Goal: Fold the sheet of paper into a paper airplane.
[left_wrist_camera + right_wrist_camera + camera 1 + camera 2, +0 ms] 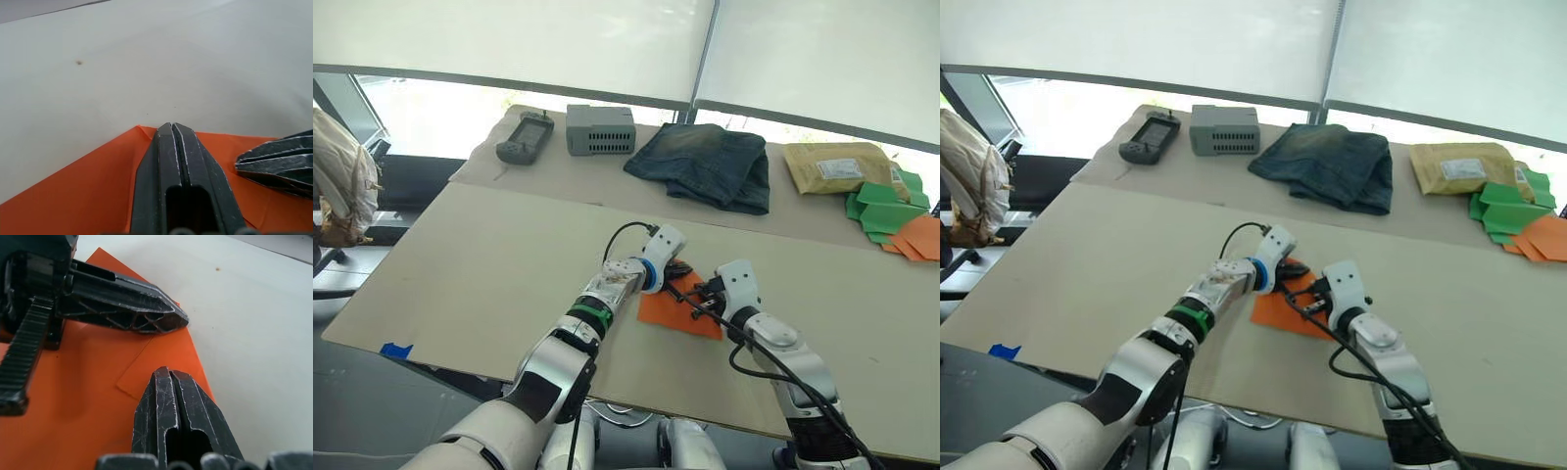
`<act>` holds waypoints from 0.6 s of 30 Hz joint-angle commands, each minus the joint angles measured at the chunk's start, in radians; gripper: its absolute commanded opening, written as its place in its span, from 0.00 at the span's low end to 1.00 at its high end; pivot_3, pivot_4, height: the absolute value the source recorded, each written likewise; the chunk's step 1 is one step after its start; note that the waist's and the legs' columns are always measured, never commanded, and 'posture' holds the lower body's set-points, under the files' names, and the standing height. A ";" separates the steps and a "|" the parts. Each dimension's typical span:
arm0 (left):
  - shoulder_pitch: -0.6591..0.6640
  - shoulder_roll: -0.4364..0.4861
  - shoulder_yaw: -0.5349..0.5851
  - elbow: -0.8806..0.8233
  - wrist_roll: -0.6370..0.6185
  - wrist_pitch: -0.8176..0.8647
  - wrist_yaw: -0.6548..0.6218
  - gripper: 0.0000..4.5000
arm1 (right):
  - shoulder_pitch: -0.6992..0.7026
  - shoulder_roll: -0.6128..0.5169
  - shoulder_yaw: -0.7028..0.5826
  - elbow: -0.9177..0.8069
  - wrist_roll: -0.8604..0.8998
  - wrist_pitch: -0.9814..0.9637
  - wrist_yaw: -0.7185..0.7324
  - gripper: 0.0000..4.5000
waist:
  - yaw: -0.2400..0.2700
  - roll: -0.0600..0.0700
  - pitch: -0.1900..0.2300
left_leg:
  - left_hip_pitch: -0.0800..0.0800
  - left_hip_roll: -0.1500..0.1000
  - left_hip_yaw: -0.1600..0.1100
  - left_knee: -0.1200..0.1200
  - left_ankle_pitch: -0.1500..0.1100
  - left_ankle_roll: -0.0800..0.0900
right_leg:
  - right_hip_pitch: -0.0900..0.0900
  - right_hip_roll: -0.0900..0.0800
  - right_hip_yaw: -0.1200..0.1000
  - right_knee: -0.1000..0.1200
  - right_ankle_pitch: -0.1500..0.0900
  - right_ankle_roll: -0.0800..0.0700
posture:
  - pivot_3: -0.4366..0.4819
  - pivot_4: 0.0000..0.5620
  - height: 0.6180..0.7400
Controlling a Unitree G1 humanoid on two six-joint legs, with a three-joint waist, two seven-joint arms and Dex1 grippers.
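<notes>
Surface: a broad pale tan table (489, 274), matte and flat, with a second strip of the same board butted along its far side; a faint seam runs between them.
Sheet of paper (677, 311): bright orange, lying flat on the near part of the table, roughly midway across, with a folded flap and a pointed corner visible in the wrist views.
Left gripper (172, 128): fingers pressed together, tips resting on the orange sheet near its pointed corner.
Right gripper (168, 373): fingers closed against each other, tips down on the sheet beside the edge of the folded flap, just beside the left gripper.
Far strip, left: a dark handheld device (525, 137) and a grey box (600, 128) with a row of slots.
Far strip, middle: folded dark jeans (705, 163).
Far strip, right: a tan padded envelope (834, 166) with a white label, then green paper shapes (886, 211) and more orange paper (920, 238) at the table's edge.
Room: white roller blinds (509, 39) hang over a bright window behind the table; a beige bag (342, 176) sits at far left.
Blue tape (396, 349): a small piece at the near left edge of the table.
</notes>
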 commanded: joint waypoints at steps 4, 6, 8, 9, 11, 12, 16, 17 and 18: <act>0.017 0.135 0.032 -0.391 -0.006 0.095 -0.006 0.00 | 0.026 -0.013 0.029 0.055 -0.005 0.062 0.016 0.00 | -0.018 0.000 0.000 | -0.001 0.002 0.000 -0.001 0.000 0.000 | -0.003 -0.001 -0.002 0.002 0.000 0.000 | 0.48 0.27 0.91; 0.084 0.170 0.061 -0.608 -0.083 0.175 -0.054 0.00 | 0.022 -0.015 0.034 0.060 -0.006 0.061 0.022 0.00 | -0.026 0.000 0.000 | -0.004 0.002 0.000 -0.001 0.000 0.000 | -0.006 -0.002 -0.002 0.006 0.001 0.000 | 0.48 0.27 0.91; 0.128 0.196 0.077 -0.748 -0.130 0.244 -0.074 0.00 | 0.019 -0.016 0.035 0.063 -0.005 0.060 0.026 0.00 | -0.029 0.000 0.000 | -0.010 0.002 0.001 0.000 0.002 0.001 | -0.008 -0.002 -0.003 0.009 0.010 -0.001 | 0.48 0.27 0.91; 0.155 0.219 0.092 -0.829 -0.165 0.292 -0.088 0.00 | 0.016 -0.017 0.037 0.065 -0.005 0.059 0.029 0.00 | -0.029 0.000 0.000 | -0.012 0.002 0.002 0.000 0.006 0.002 | -0.009 -0.002 -0.003 0.013 0.010 0.000 | 0.48 0.27 0.91; 0.191 0.252 0.108 -0.934 -0.212 0.359 -0.103 0.00 | 0.013 -0.018 0.039 0.067 -0.005 0.058 0.033 0.00 | -0.034 -0.001 0.000 | -0.015 0.002 0.002 0.000 0.008 0.004 | -0.012 -0.002 -0.003 0.016 0.008 0.000 | 0.48 0.27 0.91; 0.210 0.275 0.115 -0.984 -0.237 0.390 -0.117 0.00 | 0.011 -0.019 0.040 0.068 -0.005 0.058 0.035 0.00 | -0.034 -0.001 0.000 | -0.016 0.002 0.003 0.000 0.010 0.007 | -0.015 -0.002 -0.002 0.019 0.007 -0.001 | 0.48 0.27 0.91; 0.272 0.352 0.138 -1.121 -0.329 0.467 -0.171 0.00 | 0.005 -0.024 0.048 0.071 -0.006 0.052 0.041 0.00 | -0.037 -0.001 0.000 | -0.016 0.002 0.006 0.000 0.010 0.007 | -0.018 -0.001 -0.003 0.021 0.004 -0.004 | 0.48 0.27 0.91; 0.286 0.367 0.135 -1.137 -0.341 0.472 -0.183 0.00 | 0.003 -0.025 0.050 0.068 -0.008 0.044 0.043 0.00 | -0.040 -0.001 0.000 | -0.017 0.003 0.006 0.000 0.010 0.007 | -0.019 -0.001 -0.003 0.021 0.004 -0.004 | 0.48 0.27 0.91; 0.299 0.378 0.126 -1.140 -0.342 0.473 -0.187 0.00 | 0.001 -0.028 0.051 0.061 -0.009 0.035 0.046 0.00 | -0.042 -0.001 0.000 | -0.017 0.003 0.006 0.000 0.010 0.007 | -0.019 -0.001 -0.004 0.021 0.004 -0.004 | 0.48 0.27 0.91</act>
